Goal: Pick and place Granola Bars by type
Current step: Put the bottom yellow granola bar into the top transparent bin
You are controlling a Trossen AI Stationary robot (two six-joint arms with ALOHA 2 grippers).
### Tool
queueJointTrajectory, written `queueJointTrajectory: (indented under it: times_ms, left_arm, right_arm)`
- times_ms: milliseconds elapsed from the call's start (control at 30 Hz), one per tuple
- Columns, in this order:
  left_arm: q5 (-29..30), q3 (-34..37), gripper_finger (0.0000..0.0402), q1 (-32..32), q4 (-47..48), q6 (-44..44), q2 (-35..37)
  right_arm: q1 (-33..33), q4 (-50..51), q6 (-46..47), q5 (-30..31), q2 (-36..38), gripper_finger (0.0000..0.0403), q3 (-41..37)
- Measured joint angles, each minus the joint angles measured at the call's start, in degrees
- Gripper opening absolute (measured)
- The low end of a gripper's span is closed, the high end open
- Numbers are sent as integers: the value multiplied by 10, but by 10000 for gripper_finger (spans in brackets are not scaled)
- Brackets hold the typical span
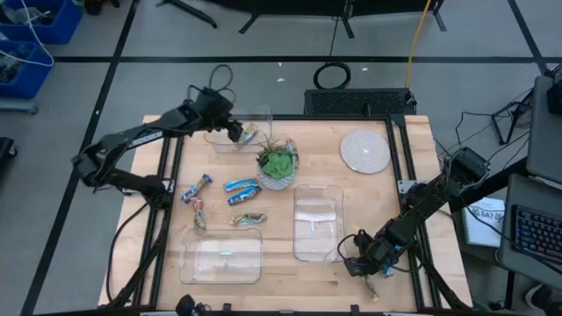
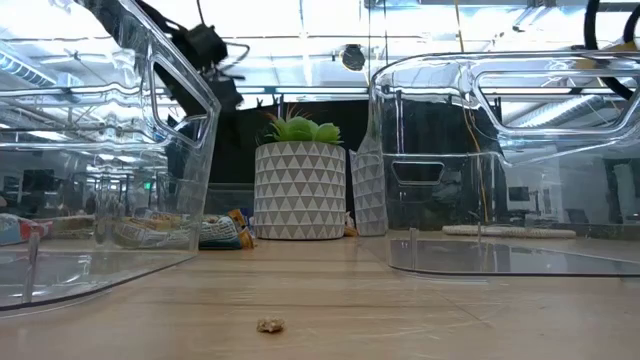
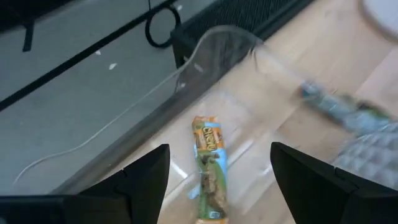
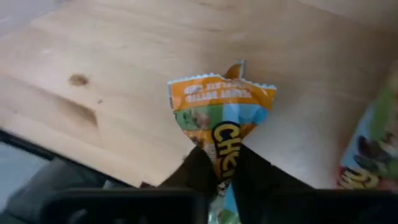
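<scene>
Pinched between my right gripper's (image 4: 217, 168) fingers, a multicoloured granola bar (image 4: 219, 118) is filling the right wrist view, orange crimped end pointing away from me. I am gripping it by one end while the wrapper is still down at the table. This gripper is sitting at the table's (image 1: 413, 211) front right corner, just beside the nearer clear bin (image 1: 317, 223). A second wrapper (image 4: 367, 146) is cut off at that view's edge; I cannot tell whether it lies on the table or elsewhere.

My left gripper (image 3: 217, 177) is hovering with jaws apart and nothing between them, over the far clear bin (image 1: 235, 132) at the table's back edge. One multicoloured bar (image 3: 208, 168) is lying on that bin's floor, so I judge this bin is taking that type.

Loose bars are waiting near the left edge: blue ones (image 1: 243, 185) beside the potted plant (image 1: 277, 163), multicoloured ones (image 1: 197, 187) further left. An empty bin (image 1: 221, 256) stands at the front edge.

From the low view, bin walls are distorting everything behind them; wrapper types there are unreadable. A small crumb (image 2: 268, 325) sits in front, unidentified.
</scene>
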State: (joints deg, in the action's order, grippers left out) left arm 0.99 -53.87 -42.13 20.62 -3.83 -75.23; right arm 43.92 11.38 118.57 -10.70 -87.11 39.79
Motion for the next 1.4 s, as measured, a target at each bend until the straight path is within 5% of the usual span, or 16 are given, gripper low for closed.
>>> queueJointTrajectory:
  times_ms: [267,500,700,900,1033,1167,1400]
  left_arm:
    - [-168,0,259,27,-1,-26,133]
    - [-206,0,254,68,-17,-71,214]
    - [-237,0,251,139,-92,-205,204]
    - [-240,0,242,208,-285,-399,127]
    - [-257,0,234,247,-411,-441,50]
    - [-252,0,227,264,-508,-473,-3]
    - [-230,0,212,282,-518,-469,-59]
  right_arm:
    - [-65,59,-85,4,124,8,-1]
    - [-143,179,-168,6,321,4,-1]
    - [-290,28,-371,150,418,3,-1]
    - [-450,-230,-588,164,395,2,0]
    - [-514,-370,-645,115,344,2,0]
    - [-549,-395,-640,60,293,1,18]
    - [-555,-398,-656,-10,221,1,87]
